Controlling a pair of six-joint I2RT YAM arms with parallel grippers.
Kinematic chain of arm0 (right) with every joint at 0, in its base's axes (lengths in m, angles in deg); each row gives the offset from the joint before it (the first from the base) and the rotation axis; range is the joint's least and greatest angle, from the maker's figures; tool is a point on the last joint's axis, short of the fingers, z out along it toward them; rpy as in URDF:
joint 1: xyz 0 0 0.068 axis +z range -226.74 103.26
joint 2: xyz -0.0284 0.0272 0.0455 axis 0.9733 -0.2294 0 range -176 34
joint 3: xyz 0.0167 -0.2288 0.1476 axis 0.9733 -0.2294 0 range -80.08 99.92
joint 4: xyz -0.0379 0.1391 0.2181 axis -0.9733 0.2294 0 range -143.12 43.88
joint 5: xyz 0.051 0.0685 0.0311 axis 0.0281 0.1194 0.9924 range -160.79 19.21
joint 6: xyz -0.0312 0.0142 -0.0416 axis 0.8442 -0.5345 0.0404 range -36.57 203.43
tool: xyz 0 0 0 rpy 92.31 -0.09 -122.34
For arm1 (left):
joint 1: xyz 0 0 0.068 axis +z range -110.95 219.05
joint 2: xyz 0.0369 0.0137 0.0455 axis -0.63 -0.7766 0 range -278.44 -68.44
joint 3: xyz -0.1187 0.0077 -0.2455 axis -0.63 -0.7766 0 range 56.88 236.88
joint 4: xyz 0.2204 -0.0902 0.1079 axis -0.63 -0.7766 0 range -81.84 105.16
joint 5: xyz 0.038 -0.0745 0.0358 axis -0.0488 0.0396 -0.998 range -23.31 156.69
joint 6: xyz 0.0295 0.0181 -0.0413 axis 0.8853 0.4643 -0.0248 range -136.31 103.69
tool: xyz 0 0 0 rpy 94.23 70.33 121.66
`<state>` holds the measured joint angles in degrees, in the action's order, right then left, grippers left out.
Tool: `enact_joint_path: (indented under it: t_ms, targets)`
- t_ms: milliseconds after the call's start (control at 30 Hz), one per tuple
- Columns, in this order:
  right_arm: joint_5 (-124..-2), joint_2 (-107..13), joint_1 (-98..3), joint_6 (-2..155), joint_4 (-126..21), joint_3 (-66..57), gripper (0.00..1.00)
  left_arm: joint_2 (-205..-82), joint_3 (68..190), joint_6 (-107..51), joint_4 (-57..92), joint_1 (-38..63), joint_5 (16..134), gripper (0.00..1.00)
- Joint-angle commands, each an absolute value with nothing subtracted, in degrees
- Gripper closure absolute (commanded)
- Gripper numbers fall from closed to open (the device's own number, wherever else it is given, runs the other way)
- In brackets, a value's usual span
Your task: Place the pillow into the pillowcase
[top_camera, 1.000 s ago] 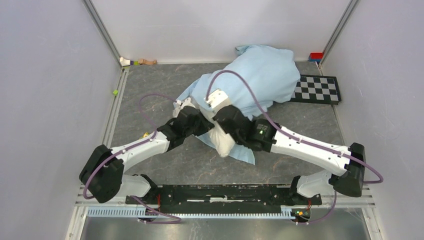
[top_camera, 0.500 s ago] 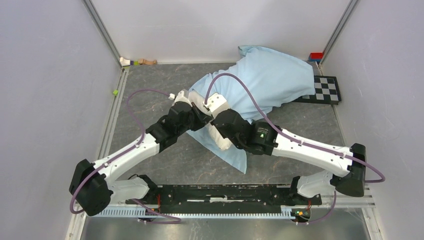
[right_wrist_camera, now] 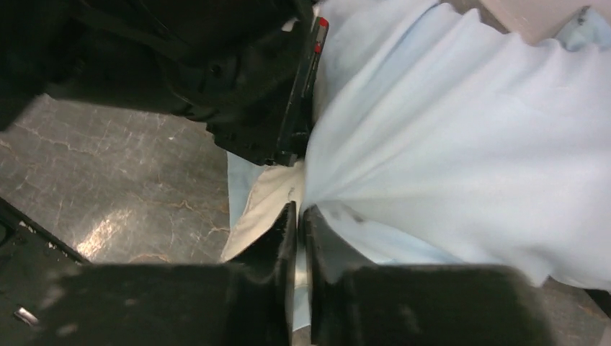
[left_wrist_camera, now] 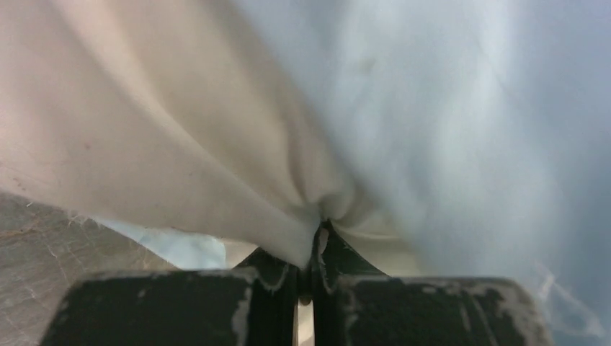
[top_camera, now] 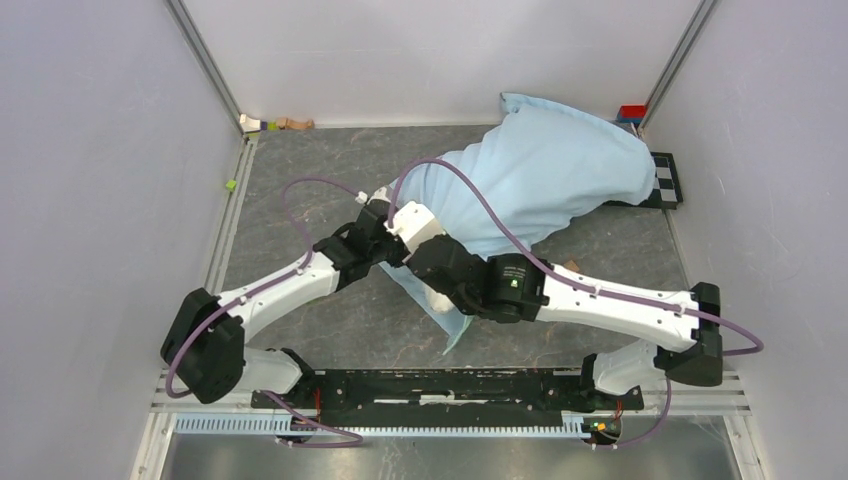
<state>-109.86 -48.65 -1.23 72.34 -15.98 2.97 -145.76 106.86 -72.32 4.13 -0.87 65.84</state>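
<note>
The limp, wrinkled light-blue fabric pillowcase (top_camera: 540, 180) bulges into a plump mound on the dark grey marbled table (top_camera: 300, 170). It sits toward 1 o'clock from the table's middle, and its far end overlaps a black-and-white checkerboard (top_camera: 665, 165) at 2 o'clock. A loose blue flap trails from the mound toward 6 o'clock, under the arms. The soft, plain off-white rectangular pillow (left_wrist_camera: 144, 130) is almost wholly covered. It shows mainly in the left wrist view as cream cloth in deep folds, with pale blue cloth pressed against it on the 3 o'clock side.

The left arm stretches low from its base at 7 o'clock toward 1 o'clock. The left gripper (left_wrist_camera: 317, 234) has its jaws pinched together on a tuck of the cream pillow. The right arm runs from 4 o'clock toward 10 o'clock, crossing just in front of the left wrist. The right gripper (right_wrist_camera: 299, 216) is clamped on gathered blue pillowcase, whose pleats fan out from the jaws toward 2 o'clock.
</note>
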Motion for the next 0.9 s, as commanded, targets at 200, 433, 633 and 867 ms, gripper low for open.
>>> enact_joint_path:
  t_ms: [200, 433, 633, 867]
  targets:
    - [-107.3, -39.4, -5.8, 75.3, -22.6, -1.0, 0.25, -132.2, 97.8, -72.5, 4.3, -1.4, 67.1, 0.53]
    - [-99.8, -48.0, -13.2, 87.6, -26.4, 1.2, 0.02, -122.3, 99.3, -70.5, -15.1, 3.0, 54.6, 0.37]
    - [-96.9, -58.0, -15.7, 93.8, -29.7, 3.5, 0.02, -116.9, 97.6, -66.9, -18.5, 18.0, 61.7, 0.23]
    - [-101.8, -66.6, -15.8, 95.6, -35.1, -2.5, 0.02, -119.9, 97.2, -64.3, -15.8, 22.3, 68.1, 0.15]
